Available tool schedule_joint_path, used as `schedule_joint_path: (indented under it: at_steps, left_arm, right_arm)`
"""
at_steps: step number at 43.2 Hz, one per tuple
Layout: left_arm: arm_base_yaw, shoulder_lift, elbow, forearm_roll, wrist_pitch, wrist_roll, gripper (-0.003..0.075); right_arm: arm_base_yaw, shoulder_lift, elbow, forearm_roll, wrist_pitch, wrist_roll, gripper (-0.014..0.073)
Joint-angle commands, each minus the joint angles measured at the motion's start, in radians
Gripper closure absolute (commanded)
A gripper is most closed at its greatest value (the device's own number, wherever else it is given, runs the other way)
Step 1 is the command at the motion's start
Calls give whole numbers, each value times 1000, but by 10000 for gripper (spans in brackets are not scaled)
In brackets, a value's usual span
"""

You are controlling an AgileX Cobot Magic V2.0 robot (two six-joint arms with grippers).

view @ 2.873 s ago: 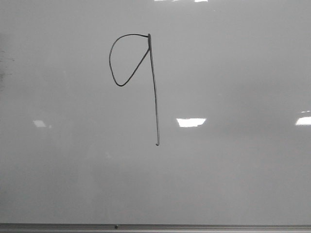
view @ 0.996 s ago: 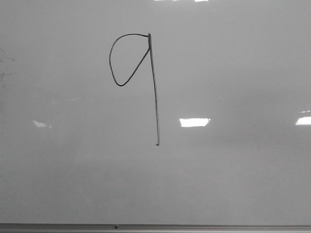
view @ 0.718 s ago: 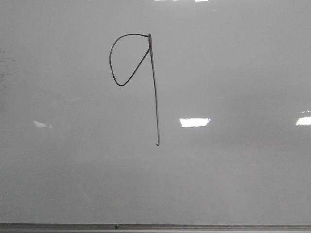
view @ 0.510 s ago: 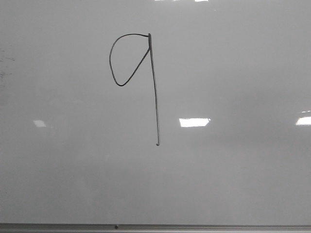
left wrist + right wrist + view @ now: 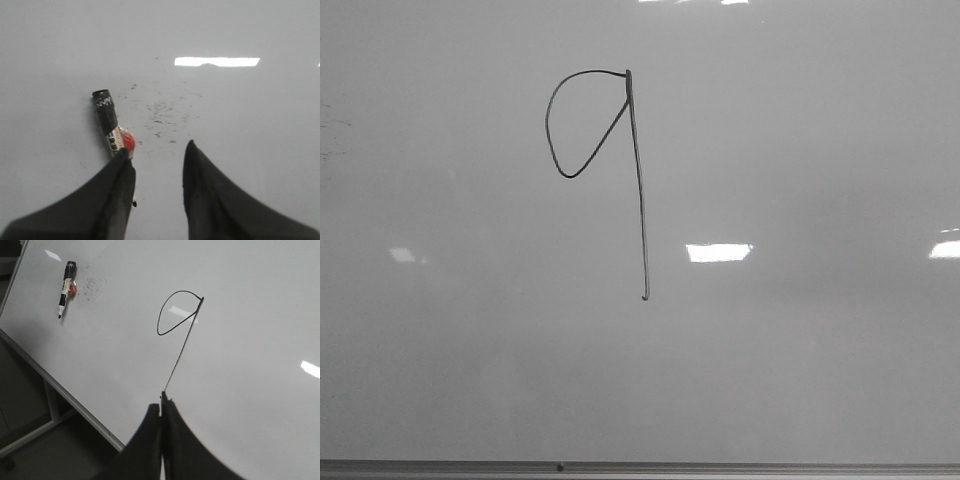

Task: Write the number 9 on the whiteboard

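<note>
Dim grey views; bright glare patches on whiteboard (image 5: 800, 380).

Handwritten number 9 (image 5: 620, 150) on whiteboard (image 5: 800, 380)

My front camera faces the whiteboard (image 5: 800, 150) squarely, close. My right wrist camera looks obliquely from farther back, sharing the number 9 (image 5: 638, 180); my left wrist hovers near the marker (image 5: 111, 125).

The tool (image 5: 161, 412), fingers pressed together, sits below the number 9 (image 5: 180, 325).
</note>
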Motion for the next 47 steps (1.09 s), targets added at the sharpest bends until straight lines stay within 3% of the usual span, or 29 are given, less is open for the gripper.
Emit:
schedule_joint_path:
  at_steps: [1, 8, 47]
  left_arm:
    - [1, -104, -9, -11, 39, -10, 626]
    - [1, -226, -7, -11, 104, -10, 738]
    - [1, -282, -7, -11, 102, -10, 739]
  right_arm:
    - [-5, 10, -26, 33, -63, -2, 653]
    - [-5, 10, -26, 33, -63, -2, 653]
    - [-5, 10, -26, 33, -63, -2, 653]
